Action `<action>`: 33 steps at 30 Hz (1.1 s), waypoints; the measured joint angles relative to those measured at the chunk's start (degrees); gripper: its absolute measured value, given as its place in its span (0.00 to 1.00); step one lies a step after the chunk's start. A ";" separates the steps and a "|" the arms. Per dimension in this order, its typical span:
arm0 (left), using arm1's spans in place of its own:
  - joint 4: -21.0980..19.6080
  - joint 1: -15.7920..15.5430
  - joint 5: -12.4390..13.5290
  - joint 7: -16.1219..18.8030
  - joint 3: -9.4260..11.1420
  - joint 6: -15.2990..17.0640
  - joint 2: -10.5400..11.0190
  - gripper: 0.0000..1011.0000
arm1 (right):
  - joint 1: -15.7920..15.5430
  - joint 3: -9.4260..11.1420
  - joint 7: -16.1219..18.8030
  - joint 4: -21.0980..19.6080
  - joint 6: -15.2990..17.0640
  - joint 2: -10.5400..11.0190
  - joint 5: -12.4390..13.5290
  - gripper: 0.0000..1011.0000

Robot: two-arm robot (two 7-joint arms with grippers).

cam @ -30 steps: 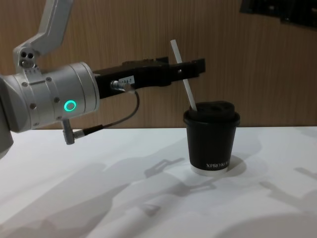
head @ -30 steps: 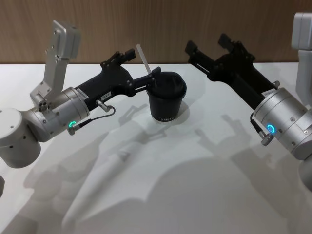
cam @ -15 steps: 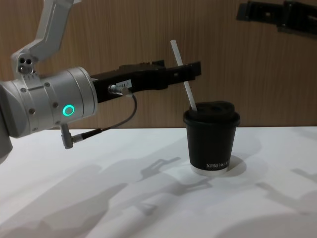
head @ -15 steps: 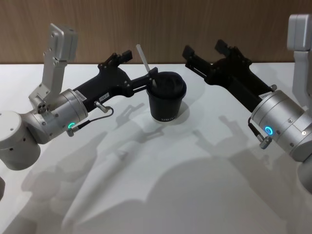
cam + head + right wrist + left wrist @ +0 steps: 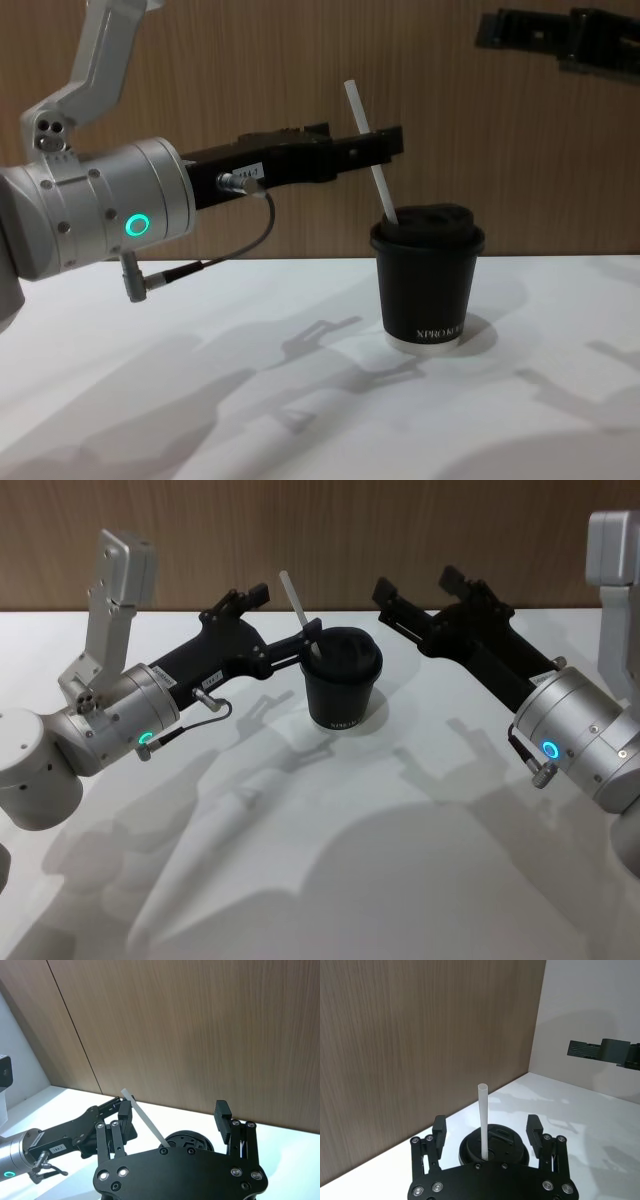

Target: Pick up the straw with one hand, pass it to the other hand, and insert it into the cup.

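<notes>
While seated in the lid of the cup (image 5: 342, 678), leans up and to the far left: the straw (image 5: 298, 610), its lower end in the lid opening and its top well above the dome. Stands upright on the white table (image 5: 400, 860), near the far edge and about midway between the two arms, with "XPRO" lettering facing the near side and a white base rim showing in the chest view (image 5: 428, 290). Reaches in from the left at straw height, just left of the cup: the left gripper (image 5: 281, 620), fingers spread apart on either side of the straw and not pressing it, as seen in the left wrist view, where the straw (image 5: 483, 1120) rises through the gap between the two fingers (image 5: 439, 1130) with clear space on both sides. Carries a silver wrist with a green ring light and a thin black cable (image 5: 235, 250) looping below it. Hovers to the far right of the cup, raised above the table and apart from cup and straw: the right gripper (image 5: 415, 585), fingers likewise spread wide, holding nothing, with the straw (image 5: 142, 1117) and cup lid (image 5: 190, 1141) visible beyond it in the right wrist view. Backs the table: a brown wood-grain wall (image 5: 400, 530).
</notes>
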 joint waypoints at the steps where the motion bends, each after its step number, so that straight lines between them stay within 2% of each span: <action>1: 0.01 0.00 0.00 0.00 0.00 -0.01 -0.01 0.99 | 0.00 -0.01 -0.01 0.00 0.01 0.00 0.01 0.99; 33: 0.09 0.08 0.02 0.00 -0.09 -0.02 -0.07 0.99 | 0.00 -0.06 -0.14 -0.09 0.30 0.08 0.15 0.99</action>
